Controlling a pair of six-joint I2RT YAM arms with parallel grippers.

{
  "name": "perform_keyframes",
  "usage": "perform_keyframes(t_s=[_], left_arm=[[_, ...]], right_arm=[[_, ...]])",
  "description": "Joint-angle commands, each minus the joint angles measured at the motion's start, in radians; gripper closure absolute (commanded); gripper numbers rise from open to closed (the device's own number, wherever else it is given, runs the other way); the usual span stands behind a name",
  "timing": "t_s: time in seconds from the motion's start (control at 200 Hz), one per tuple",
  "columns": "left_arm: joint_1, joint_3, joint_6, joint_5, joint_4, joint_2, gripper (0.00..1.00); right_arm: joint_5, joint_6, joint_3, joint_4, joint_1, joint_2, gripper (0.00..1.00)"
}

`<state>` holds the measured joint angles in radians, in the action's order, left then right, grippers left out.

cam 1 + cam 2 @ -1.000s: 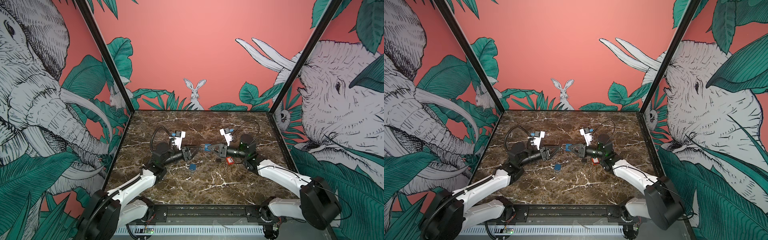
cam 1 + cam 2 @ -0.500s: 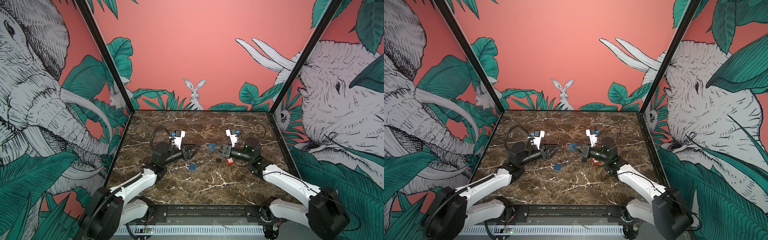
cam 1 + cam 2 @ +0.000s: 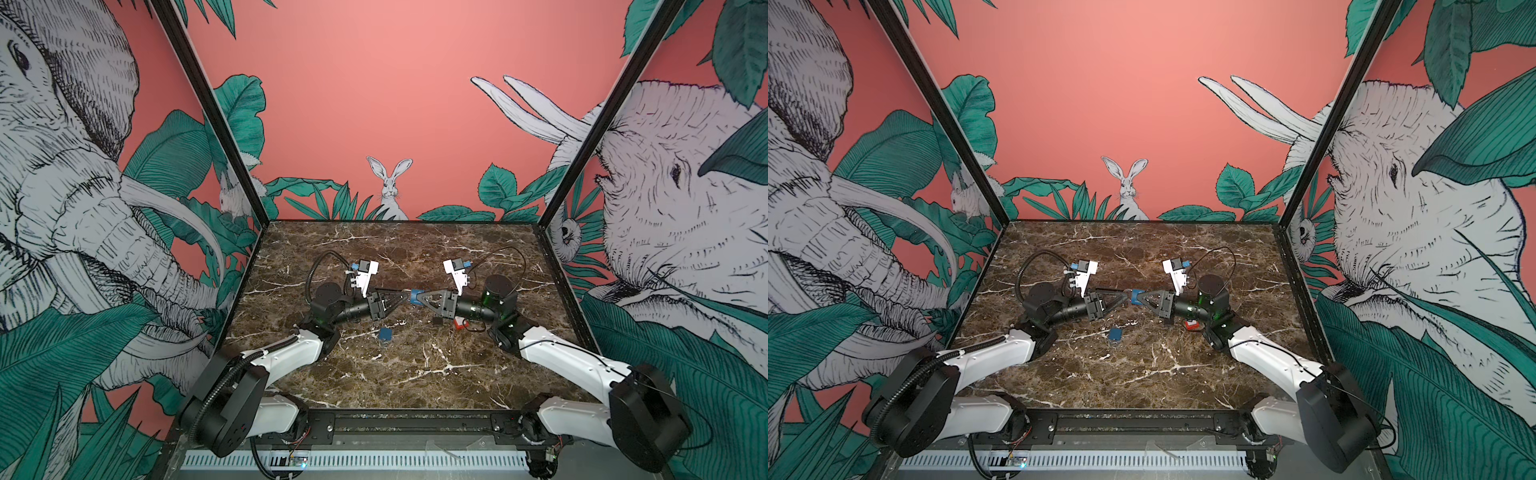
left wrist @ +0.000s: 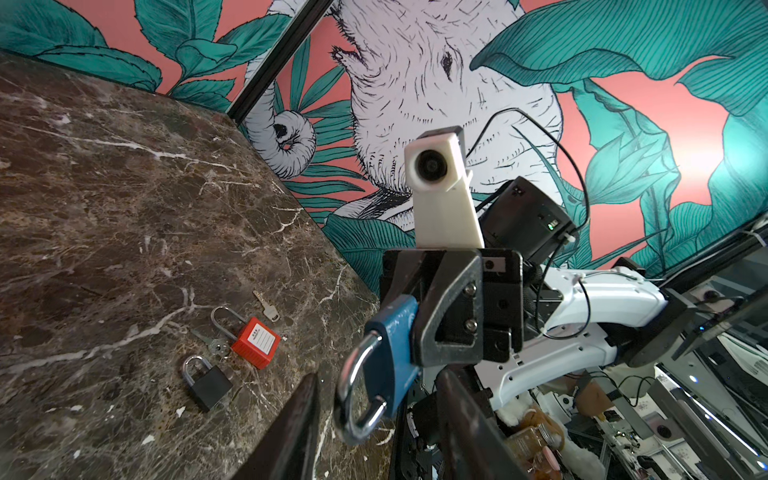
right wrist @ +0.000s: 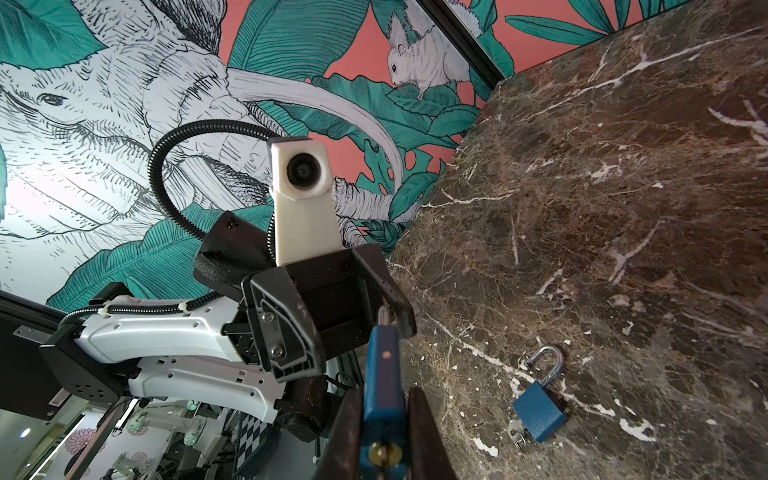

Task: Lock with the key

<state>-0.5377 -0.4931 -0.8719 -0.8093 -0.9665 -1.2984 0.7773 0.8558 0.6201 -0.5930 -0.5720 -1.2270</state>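
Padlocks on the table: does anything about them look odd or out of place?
Nothing is broken or spilled. The blue padlock lying on the table has its shackle swung open, with a key at its base; the red padlock and black padlock look shut.

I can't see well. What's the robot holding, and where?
The right gripper clamps a blue padlock by its body. The left gripper stands open around its shackle.

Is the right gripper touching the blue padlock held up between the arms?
Touching. The right wrist view shows the blue padlock squeezed between both fingers of the right gripper, no gap either side.
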Motion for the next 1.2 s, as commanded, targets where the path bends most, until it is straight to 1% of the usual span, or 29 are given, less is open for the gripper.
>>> perform_keyframes(t_s=[0.0,0.15,0.275,0.415,0.605,0.92,0.965,1.075,1.111,1.166,1.196], left_arm=[[-0.001,-0.026,-0.026,-0.038,-0.074,0.014,0.56],[-0.006,-0.038,-0.063,-0.069,-0.133,-0.014,0.66],[-0.013,-0.041,-0.078,-0.079,-0.155,-0.03,0.71],[-0.023,-0.048,-0.09,-0.091,-0.173,-0.041,0.75],[-0.037,-0.055,-0.091,-0.097,-0.173,-0.049,0.77],[-0.075,-0.081,-0.096,-0.121,-0.181,-0.076,0.75],[-0.079,-0.081,-0.096,-0.123,-0.184,-0.081,0.77],[-0.082,-0.078,-0.101,-0.122,-0.192,-0.086,0.86],[-0.081,-0.078,-0.103,-0.122,-0.195,-0.086,0.9],[-0.082,-0.078,-0.109,-0.119,-0.196,-0.087,1.0],[-0.082,-0.078,-0.114,-0.116,-0.197,-0.087,1.0]], right_arm=[[0.047,-0.011,0.043,-0.119,-0.011,-0.012,1.0],[0.059,-0.006,0.042,-0.157,-0.016,-0.026,1.0],[0.064,-0.007,0.047,-0.163,-0.018,-0.032,1.0],[0.065,-0.015,0.053,-0.154,-0.019,-0.034,1.0],[0.065,-0.022,0.057,-0.145,-0.021,-0.04,1.0],[0.059,-0.029,0.055,-0.153,-0.023,-0.052,1.0],[0.06,-0.031,0.056,-0.151,-0.023,-0.054,1.0],[0.056,-0.039,0.059,-0.139,-0.023,-0.054,1.0],[0.054,-0.044,0.06,-0.129,-0.022,-0.055,1.0],[0.041,-0.05,0.063,-0.11,-0.023,-0.054,1.0],[0.035,-0.055,0.065,-0.103,-0.022,-0.052,1.0]])
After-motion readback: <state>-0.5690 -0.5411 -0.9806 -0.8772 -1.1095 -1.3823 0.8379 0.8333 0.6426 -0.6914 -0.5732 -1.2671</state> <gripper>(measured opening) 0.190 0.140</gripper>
